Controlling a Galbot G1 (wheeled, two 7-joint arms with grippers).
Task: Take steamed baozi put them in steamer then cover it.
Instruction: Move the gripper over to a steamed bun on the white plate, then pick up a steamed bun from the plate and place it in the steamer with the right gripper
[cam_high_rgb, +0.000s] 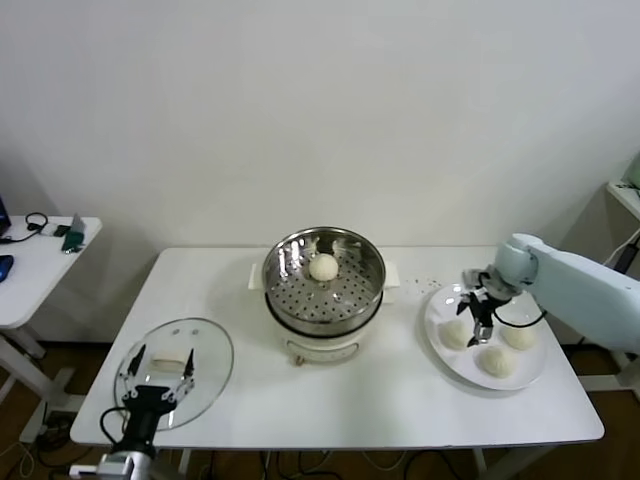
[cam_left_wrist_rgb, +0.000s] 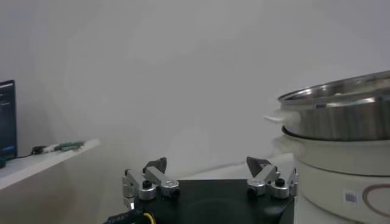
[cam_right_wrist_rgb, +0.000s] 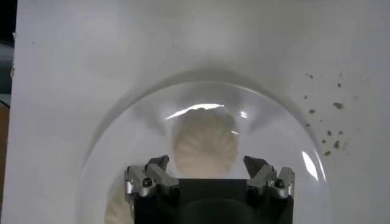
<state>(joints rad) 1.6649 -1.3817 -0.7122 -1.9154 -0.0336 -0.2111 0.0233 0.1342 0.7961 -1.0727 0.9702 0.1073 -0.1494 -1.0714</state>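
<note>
Hovering over the round white plate (cam_high_rgb: 438, 330) at the right end of the white surface (cam_high_rgb: 380, 400), the right gripper (cam_high_rgb: 480, 318) has its fingers (cam_right_wrist_rgb: 156, 170) spread, a pleated cream-white bun (cam_right_wrist_rgb: 205, 143) lying just beyond and between the tips, untouched. Three such buns sit on the plate; a fourth (cam_high_rgb: 323, 267) rests in the shiny round steel steamer basket (cam_high_rgb: 300, 300) mid-surface. The left gripper (cam_high_rgb: 160, 374) waits, fingers spread, over the flat round glass lid (cam_high_rgb: 215, 350) at the left.

The white surface (cam_high_rgb: 380, 395) carries the steamer (cam_high_rgb: 322, 290) at centre, a glass lid (cam_high_rgb: 205, 355) lower left, a plate (cam_high_rgb: 440, 345) right.
</note>
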